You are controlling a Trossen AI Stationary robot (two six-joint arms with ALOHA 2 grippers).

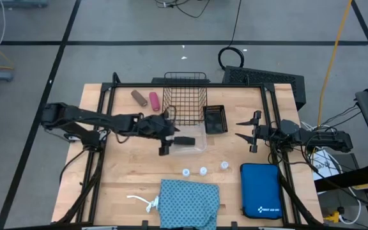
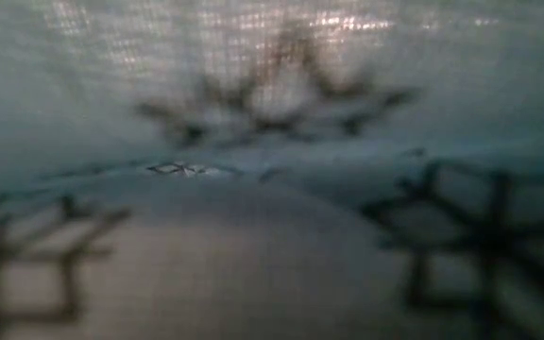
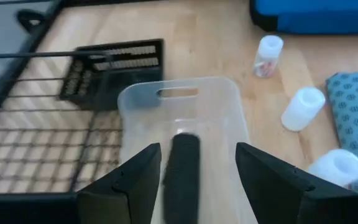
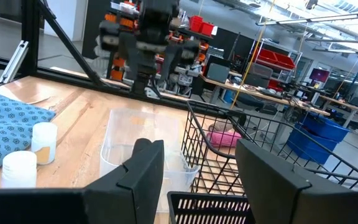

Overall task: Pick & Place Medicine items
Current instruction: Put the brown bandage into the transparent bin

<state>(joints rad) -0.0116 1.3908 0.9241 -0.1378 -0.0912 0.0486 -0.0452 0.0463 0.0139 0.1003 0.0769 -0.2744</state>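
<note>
My left gripper (image 1: 168, 133) is open at the near-left end of a clear plastic container (image 1: 193, 142). A dark stick-like item (image 3: 185, 163) lies in the container between the fingers, which stand apart from it. My right gripper (image 1: 237, 129) is open and empty, right of the container. A brown roll (image 1: 136, 97) and a pink roll (image 1: 154, 100) lie at the far left. Three white-capped vials (image 1: 203, 170) stand near the middle. The teal patterned cloth (image 1: 189, 203) with its white string (image 1: 142, 202) lies at the near edge and fills the low view (image 2: 272, 170).
A wire basket (image 1: 185, 99) stands at the far middle, with a small black tray (image 1: 214, 118) to its right. A blue zip case (image 1: 260, 190) lies at the near right. Bare wood lies between the vials and the container.
</note>
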